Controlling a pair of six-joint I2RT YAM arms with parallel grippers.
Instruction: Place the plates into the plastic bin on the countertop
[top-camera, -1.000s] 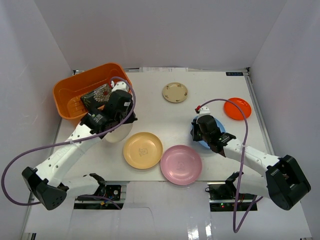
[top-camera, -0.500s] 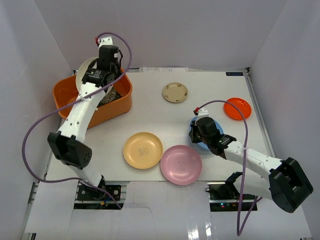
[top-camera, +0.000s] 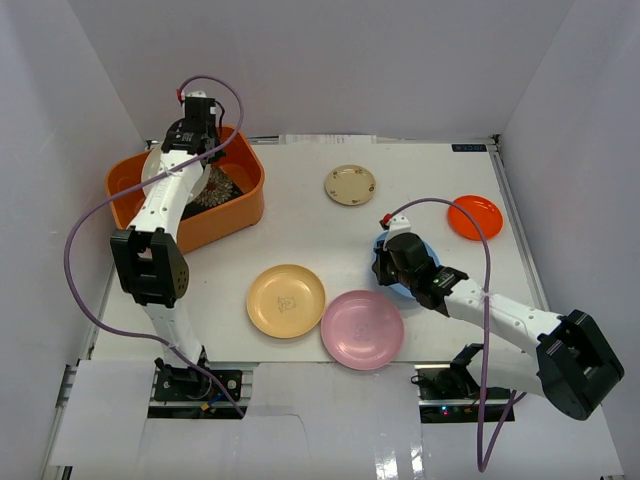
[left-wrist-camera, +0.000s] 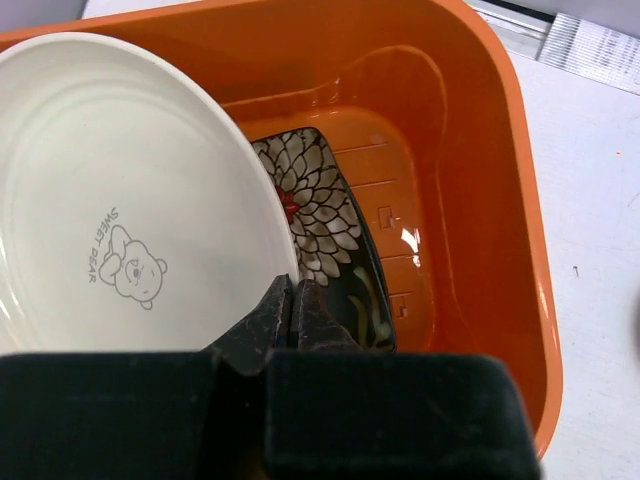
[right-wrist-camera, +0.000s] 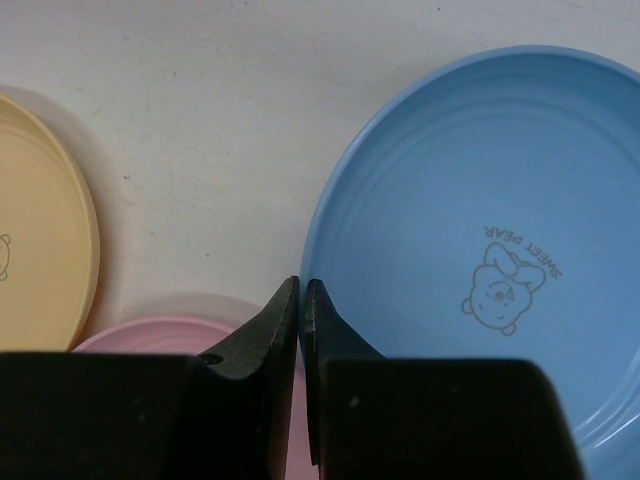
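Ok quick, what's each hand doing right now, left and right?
Left hand: closed on the cream plate at its rim, over the orange bin.
Right hand: closed on the blue plate at its rim.

Overhead camera looks down from behind; close wrist cameras, seemingly downward, share tabletop (top-camera: 300, 200).

We see an orange bin (left-wrist-camera: 480, 200), a cream plate (left-wrist-camera: 110, 180) with a grey bear print, a black square plate (left-wrist-camera: 330, 235) with white petals, a white bench (top-camera: 300, 220), a blue plate (right-wrist-camera: 480, 180) with a bear print, a yellow plate (top-camera: 285, 300), pink plate (top-camera: 362, 329), orange-red plate (top-camera: 475, 216), beige plate (top-camera: 350, 184).
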